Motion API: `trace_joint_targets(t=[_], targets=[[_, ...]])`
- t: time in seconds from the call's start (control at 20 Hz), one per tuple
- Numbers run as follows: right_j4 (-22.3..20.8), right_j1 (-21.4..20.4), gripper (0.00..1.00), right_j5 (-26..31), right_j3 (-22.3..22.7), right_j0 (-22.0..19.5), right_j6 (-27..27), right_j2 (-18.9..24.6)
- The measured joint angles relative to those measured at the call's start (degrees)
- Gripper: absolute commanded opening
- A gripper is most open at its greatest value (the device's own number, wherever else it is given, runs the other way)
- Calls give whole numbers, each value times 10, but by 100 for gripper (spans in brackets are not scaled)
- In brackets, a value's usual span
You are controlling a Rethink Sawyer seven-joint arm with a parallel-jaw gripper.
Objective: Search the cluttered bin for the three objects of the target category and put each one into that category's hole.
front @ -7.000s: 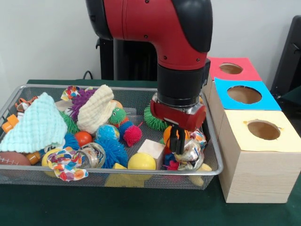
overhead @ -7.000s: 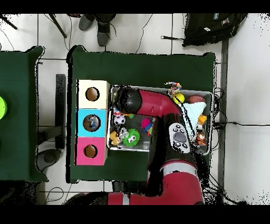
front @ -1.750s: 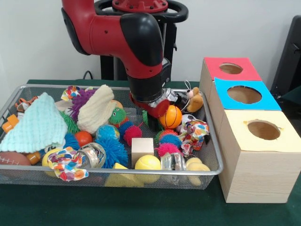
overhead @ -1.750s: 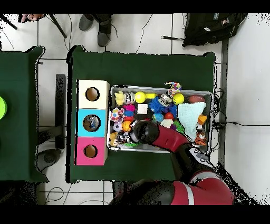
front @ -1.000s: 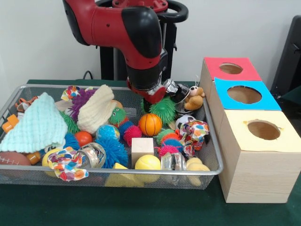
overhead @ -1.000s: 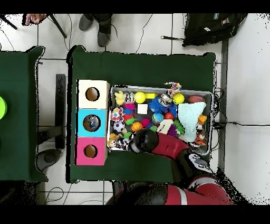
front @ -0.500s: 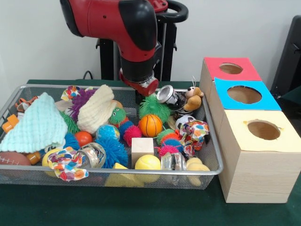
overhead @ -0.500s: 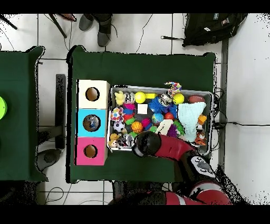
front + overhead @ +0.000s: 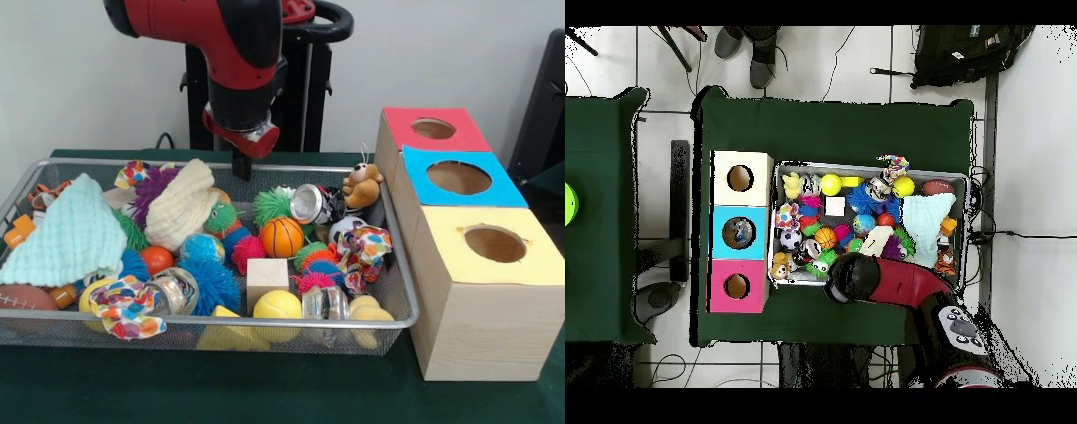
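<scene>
The pincer is held above the far rim of the wire-mesh bin, its dark tips close together with nothing between them. The target category cannot be determined; ball-shaped candidates are noted mid-bin: a small orange basketball, a smooth yellow ball, the soft spiky pink end of a caterpillar toy. For the next pick, one exposed item should be chosen, approached from straight above and gripped across its widest part. Spiky rubber toys are judged yielding; the wooden cube is hard-edged; the knitted cloth drapes. The red, blue and yellow holes top the wooden box beside the bin.
</scene>
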Motion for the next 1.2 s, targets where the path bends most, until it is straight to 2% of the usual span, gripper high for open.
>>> trace_joint_targets(t=[0.25, 0.65, 0.85, 1.2], targets=[[-24, -1, 0, 19, -13, -12, 0, -4], [-56, 19, 0, 26, -45, -26, 0, -8], [-78, 40, 0, 27, -80, -33, 0, -13], [-82, 53, 0, 52, -131, -39, 0, -13]])
